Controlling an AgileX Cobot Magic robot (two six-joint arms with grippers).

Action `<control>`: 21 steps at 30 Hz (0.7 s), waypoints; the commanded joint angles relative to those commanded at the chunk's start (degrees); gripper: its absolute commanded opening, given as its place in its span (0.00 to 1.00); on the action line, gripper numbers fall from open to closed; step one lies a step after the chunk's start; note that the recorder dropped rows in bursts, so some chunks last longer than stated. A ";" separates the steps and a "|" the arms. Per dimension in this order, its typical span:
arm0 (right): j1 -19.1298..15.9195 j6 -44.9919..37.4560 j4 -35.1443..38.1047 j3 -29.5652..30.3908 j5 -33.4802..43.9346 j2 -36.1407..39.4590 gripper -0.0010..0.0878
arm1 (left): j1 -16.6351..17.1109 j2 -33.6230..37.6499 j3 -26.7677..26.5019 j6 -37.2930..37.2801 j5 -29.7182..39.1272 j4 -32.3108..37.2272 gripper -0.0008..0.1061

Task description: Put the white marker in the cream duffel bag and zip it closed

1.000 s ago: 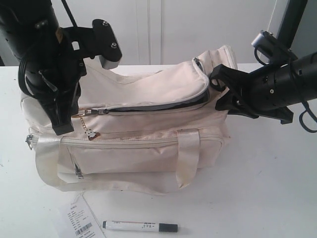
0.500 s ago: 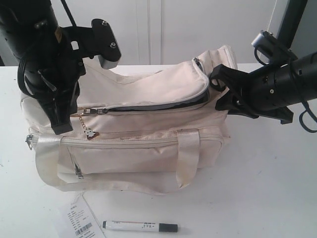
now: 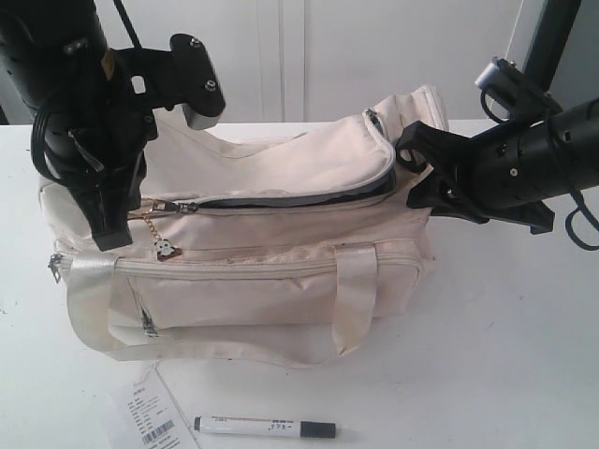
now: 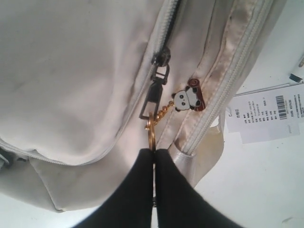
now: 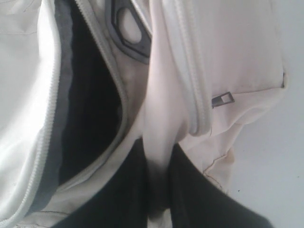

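Tabletop (image 3: 510,374), plain white, carries the large soft cream fabric duffel bag (image 3: 281,281), its curved top zipper partly open. My right claw (image 5: 159,142) pinches a fabric fold at its three o'clock end; my left claw (image 4: 153,153) is closed at nine o'clock. The slim white marker with dark cap (image 3: 265,428) lies at the bag's six o'clock. My left fingertips nip the zipper pull's small gold metal ring (image 4: 150,135).

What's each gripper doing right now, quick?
Left gripper: shut on the zipper pull's gold ring.
Right gripper: shut on a fold of the cream duffel bag.
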 joint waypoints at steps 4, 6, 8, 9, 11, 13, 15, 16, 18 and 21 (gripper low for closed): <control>0.00 0.00 0.00 0.00 0.00 0.00 0.01 | 0.00 0.00 0.00 0.00 0.00 0.38 0.01; 0.00 0.00 0.00 0.00 0.00 0.00 0.01 | 0.00 0.00 0.00 0.00 0.00 0.55 0.01; 0.00 0.00 0.00 0.00 0.00 0.00 0.01 | 0.00 0.00 0.00 0.11 0.00 0.83 0.01; 0.00 0.00 0.00 0.00 0.00 0.00 0.01 | 0.00 0.00 0.00 0.11 0.00 1.06 0.01; 0.00 0.00 0.00 0.00 0.00 0.00 0.01 | 0.00 0.00 0.00 0.11 0.00 1.06 0.01; 0.00 0.00 0.00 0.00 0.00 0.00 0.01 | 0.00 0.00 0.00 0.11 0.00 0.70 0.01; 0.00 0.00 0.00 0.00 0.00 0.00 0.01 | 0.00 0.00 0.00 -0.12 0.00 0.24 0.01; 0.00 0.00 0.00 0.00 0.00 0.00 0.01 | 0.00 0.00 0.00 -0.13 0.00 -0.05 0.01; 0.00 0.00 0.00 0.00 0.00 0.00 0.01 | 0.00 0.00 0.00 -0.13 0.00 -0.90 0.01; 0.00 0.00 0.00 0.00 0.00 0.00 0.01 | 0.00 0.00 0.00 -0.13 0.00 -1.92 0.01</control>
